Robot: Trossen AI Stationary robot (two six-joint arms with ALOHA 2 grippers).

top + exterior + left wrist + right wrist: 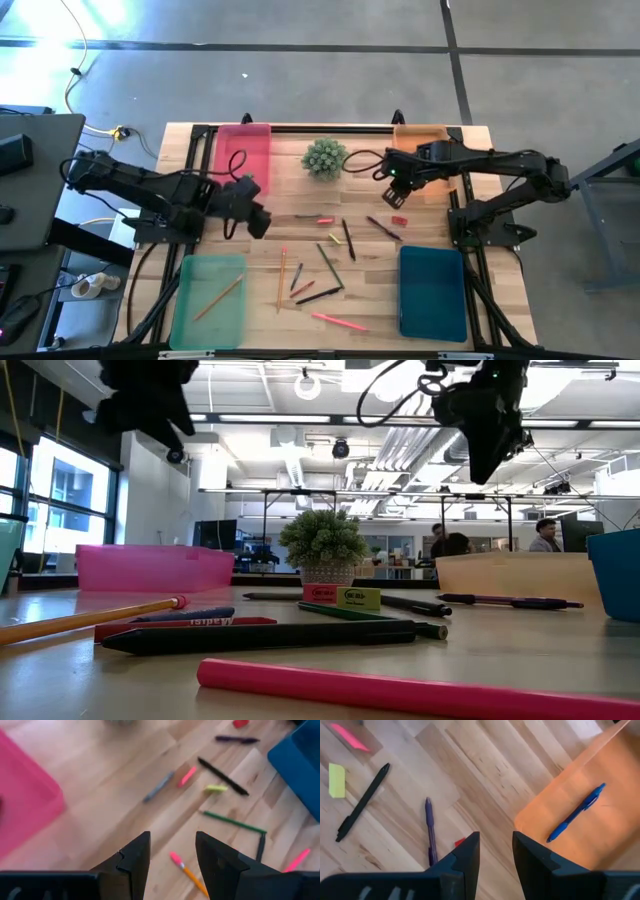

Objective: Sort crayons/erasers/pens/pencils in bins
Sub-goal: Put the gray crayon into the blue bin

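**While both arms hover, most items sit mid-table**

Four bins at the table corners: pink bin (243, 150) far left, orange bin (420, 140) far right, green bin (210, 300) near left, teal bin (432, 293) near right. Open wood runs between the bins; a small potted plant (324, 157) stands between the pink and orange ones.

Left gripper (256, 213) hangs above bare wood just beside the pink bin's near edge, fingers parted, holding nothing. Right gripper (397, 178) hangs over the orange bin's inner edge, fingers also apart and empty.

Already sorted: one orange pencil (219, 298) in the green bin, one blue pen (576, 813) in the orange bin. Loose on the table: about ten sticks, count unsure from above, including a black pen (362, 802), a purple pen (430, 830), a green pencil (233, 821) and a pink pencil (338, 321). Erasers seen: one yellowish eraser (336, 780), two red erasers (399, 219).

Low view shows lettering on the erasers and a crayon, too small to read.
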